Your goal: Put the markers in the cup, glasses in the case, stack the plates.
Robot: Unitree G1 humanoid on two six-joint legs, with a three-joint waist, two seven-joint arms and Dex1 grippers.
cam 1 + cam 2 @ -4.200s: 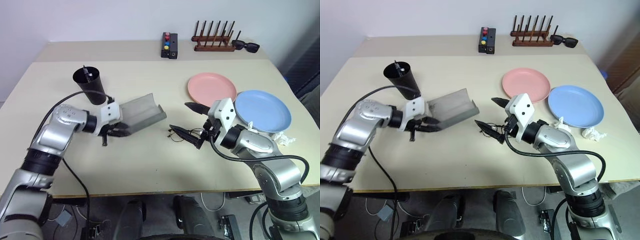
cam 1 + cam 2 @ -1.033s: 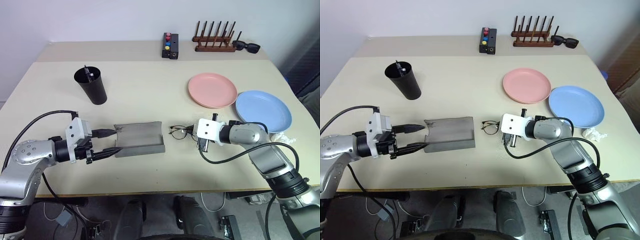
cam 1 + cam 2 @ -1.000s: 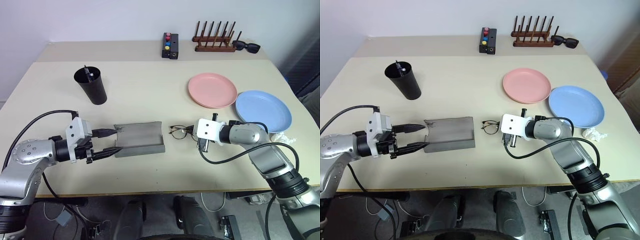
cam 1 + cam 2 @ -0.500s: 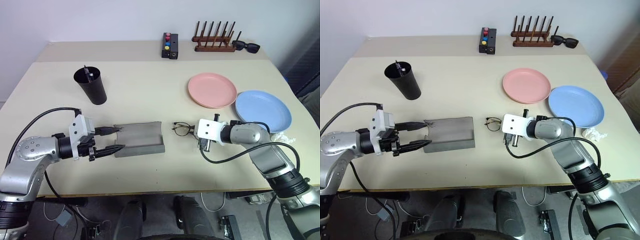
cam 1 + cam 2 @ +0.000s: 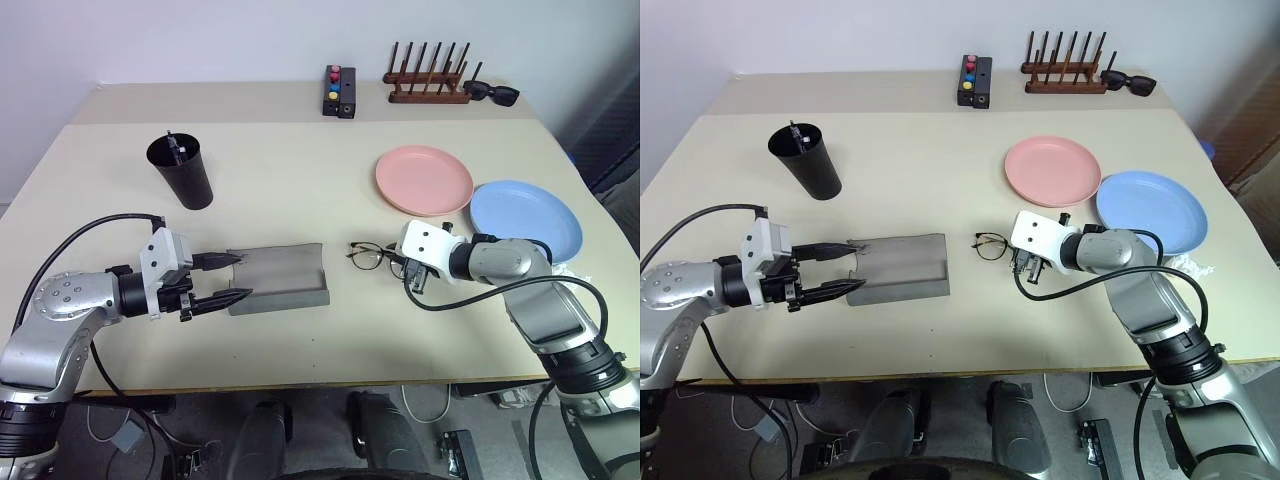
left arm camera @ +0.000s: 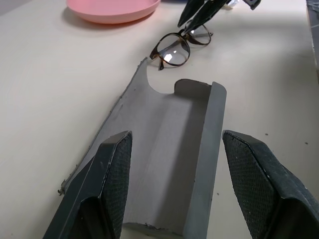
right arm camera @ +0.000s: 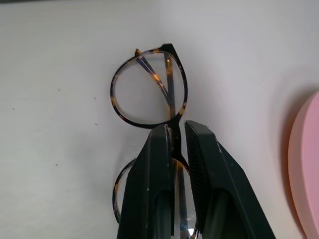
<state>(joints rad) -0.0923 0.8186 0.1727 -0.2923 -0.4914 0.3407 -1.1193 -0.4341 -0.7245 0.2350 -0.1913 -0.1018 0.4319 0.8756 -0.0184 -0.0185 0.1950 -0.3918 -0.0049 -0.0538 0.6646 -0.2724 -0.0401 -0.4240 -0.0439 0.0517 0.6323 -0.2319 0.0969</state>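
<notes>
Beige counter [image 5: 300, 180] under a plain pale wall, and both arms are out over its near half. On the left, the left end effector [image 5: 228, 279] is spread wide, one black finger either side of the near-left end of the case [image 5: 278, 276], which lies open and flat on the counter, grey trough facing up. From the left wrist view you can see those fingers [image 6: 112, 172] flanking the case without clearly pressing its walls, so whether it is actually gripped I can't say.

Over on the right, the right end effector [image 7: 174, 137] is pinched nearly closed on the bridge of the glasses [image 5: 368, 255]. The right wrist view makes it plain: both fingertips squeeze the thin frame between the two round lenses. The glasses sit just to the right of the case's open end, close but apart from it, between the case and the right arm's white wrist housing.

Further back on the left stands the cup [image 5: 181, 171], black and upright, with the markers [image 5: 172, 144] poking up inside its rim. On the right, the pink plate [image 5: 424, 180] and the blue plate [image 5: 526, 221] lie side by side, the blue one nearer and further right, not stacked. Along the far edge there's a small black box with coloured buttons [image 5: 339, 91], a wooden peg rack [image 5: 427, 85], and chunky black sunglasses [image 5: 491, 93] beside it.
</notes>
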